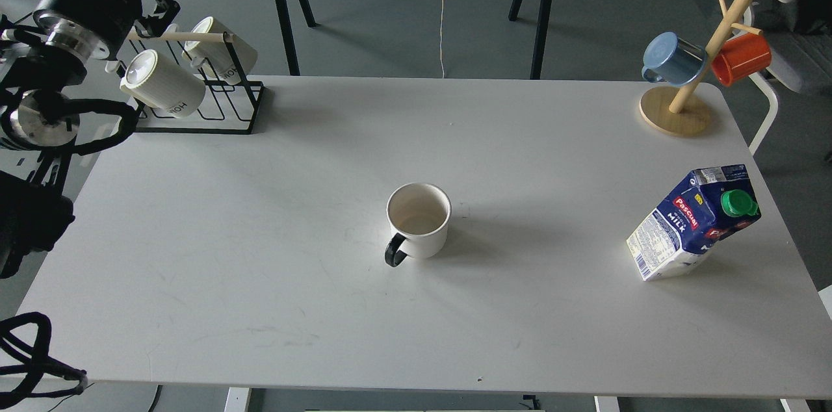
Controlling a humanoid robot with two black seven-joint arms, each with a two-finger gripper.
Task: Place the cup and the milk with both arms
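The cup (418, 220), a smooth white mug with a black handle pointing to the front left, stands upright and empty at the middle of the white table (260, 236). The milk (694, 222), a blue and white carton with a green cap, stands at the right side of the table. My left arm comes in at the far left, off the table. Its gripper (158, 8) is small and dark at the top left, beside the mug rack and far from the cup. Its fingers cannot be told apart. My right arm is out of view.
A black wire rack (214, 97) with two smooth white mugs (162, 84) stands at the back left corner. A wooden mug tree (689, 84) with a blue mug (673, 60) and an orange mug (741, 58) stands at the back right corner.
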